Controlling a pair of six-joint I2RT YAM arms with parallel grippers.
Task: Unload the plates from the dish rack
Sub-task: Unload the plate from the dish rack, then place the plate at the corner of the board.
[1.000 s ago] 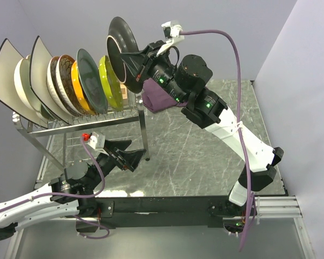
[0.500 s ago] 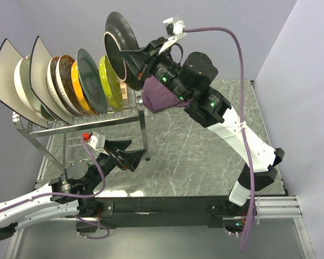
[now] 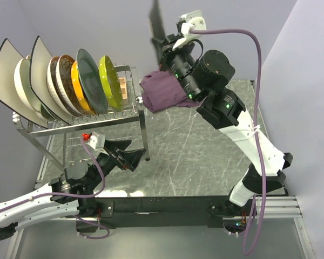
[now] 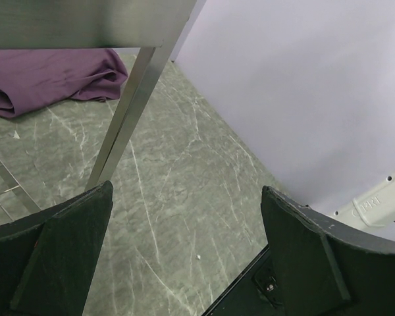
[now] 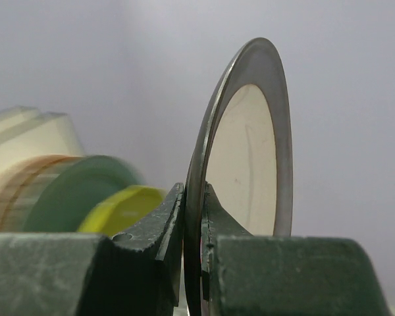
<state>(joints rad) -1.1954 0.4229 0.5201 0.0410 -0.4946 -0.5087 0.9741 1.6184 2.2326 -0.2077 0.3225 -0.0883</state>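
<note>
"Between the tips of the right gripper [image 5: 192, 204], what was there?"
"The rim of the black plate [image 5: 250, 158], pinched tight, high up and out of the dish rack [image 3: 97, 121]. The left gripper [image 3: 127, 155] was wide apart, empty, down low."
"Would the plate be tricky?"
"Probably. It looked hard, slippery and easy to break. The rim seemed the best place to hold. Beside it, other plates [image 3: 89, 81] stood in the rack."

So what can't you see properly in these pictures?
Black plate: edge-on in the top view, face unseen.
Cloth: partly behind the right arm, top view.
Racked plates: blurred in the right wrist view.
Rack: only part shows in the left wrist view; the top edge cuts it.
</note>
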